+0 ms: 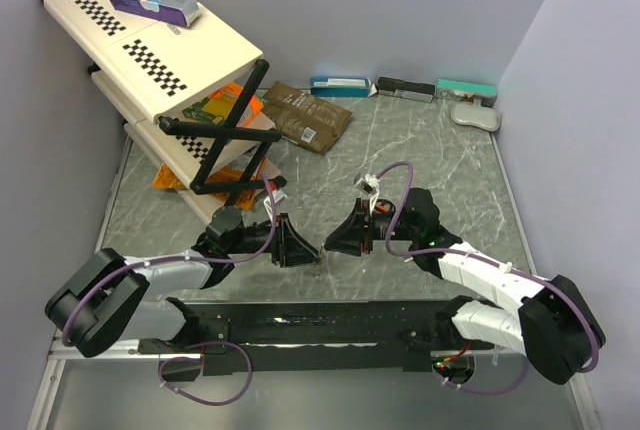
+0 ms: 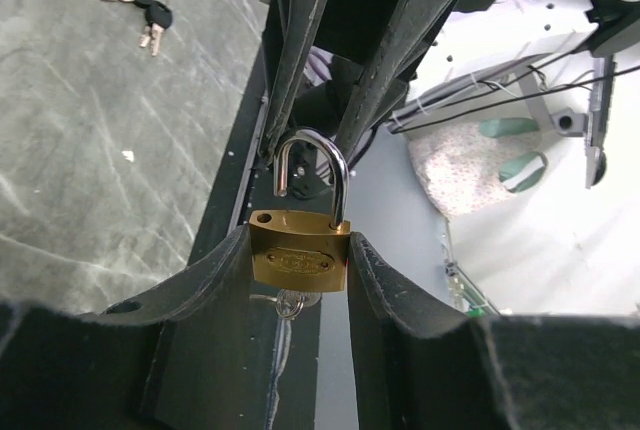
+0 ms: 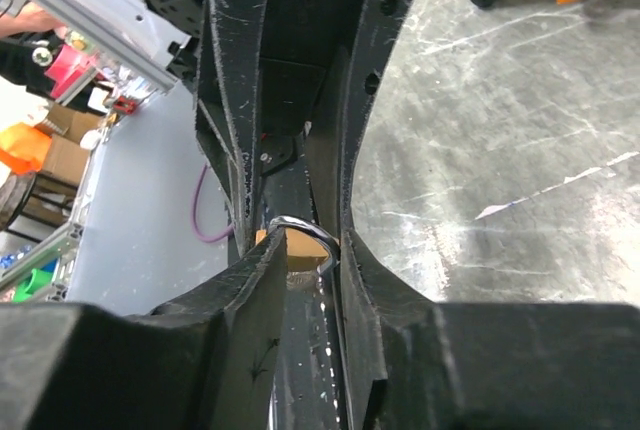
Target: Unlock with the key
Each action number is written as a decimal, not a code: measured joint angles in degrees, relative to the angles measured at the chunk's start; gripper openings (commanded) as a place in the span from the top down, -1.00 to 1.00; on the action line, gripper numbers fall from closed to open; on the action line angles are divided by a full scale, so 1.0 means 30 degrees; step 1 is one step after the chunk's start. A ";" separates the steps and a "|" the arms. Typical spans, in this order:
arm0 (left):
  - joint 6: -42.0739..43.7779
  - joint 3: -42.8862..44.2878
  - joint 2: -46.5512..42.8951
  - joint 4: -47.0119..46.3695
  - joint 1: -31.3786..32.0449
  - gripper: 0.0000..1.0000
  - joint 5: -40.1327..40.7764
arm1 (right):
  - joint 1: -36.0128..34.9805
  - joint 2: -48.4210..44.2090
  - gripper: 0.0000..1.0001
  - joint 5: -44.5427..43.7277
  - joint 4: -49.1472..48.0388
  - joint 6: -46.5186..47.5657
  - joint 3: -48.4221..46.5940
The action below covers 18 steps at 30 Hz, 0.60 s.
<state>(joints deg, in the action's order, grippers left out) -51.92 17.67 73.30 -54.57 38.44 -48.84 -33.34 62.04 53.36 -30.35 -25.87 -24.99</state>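
So the brass padlock (image 2: 300,260) is being held up off the worktop (image 2: 80,150), right in the middle near the front edge, between the two arms. It's being pinched at the sides of its body by the left claw (image 2: 300,245), one finger pressed on each flank, with the lock held sideways and the shackle (image 2: 340,185) pointing away from the wrist camera. A silvery key (image 2: 290,303) is being shown poking out of the underside of the body, partly hidden in the gap between the fingers. The right claw (image 3: 305,255) is being brought in from the opposite side, and its two fingers are being closed around the shackle, one on each side. From its own wrist view, both look like they're touching the steel loop, so it's being counted as a pinch. In the left wrist view, one leg of the shackle seems to be sitting slightly above the body, though it can't be told for sure if it's popped out. A spare bunch of keys (image 2: 148,12) with dark heads is lying flat on the worktop, well apart from the lock. Further back, a folding rack (image 1: 200,50) with checkered strips is being used as a perch for a purple box (image 1: 155,0), and a brown pouch (image 1: 305,115) is lying just beside it.
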 measured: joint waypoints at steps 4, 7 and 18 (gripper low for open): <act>0.0619 0.0007 -0.0481 0.0998 0.0007 0.98 0.0401 | 0.0000 0.0066 0.46 -0.0284 0.0131 0.0022 0.0000; 0.1013 0.0015 -0.0758 0.1596 0.0007 0.98 0.0619 | 0.0000 0.0124 0.64 -0.0495 0.0160 0.0022 0.0000; 0.2550 0.0102 -0.2076 0.5333 0.0022 0.98 0.3169 | -0.0095 0.0459 1.00 -0.1355 0.0437 0.0029 -0.0102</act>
<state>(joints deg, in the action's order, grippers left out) -44.27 17.98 67.07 -38.57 38.50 -39.33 -33.63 63.42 49.30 -29.04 -25.78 -25.30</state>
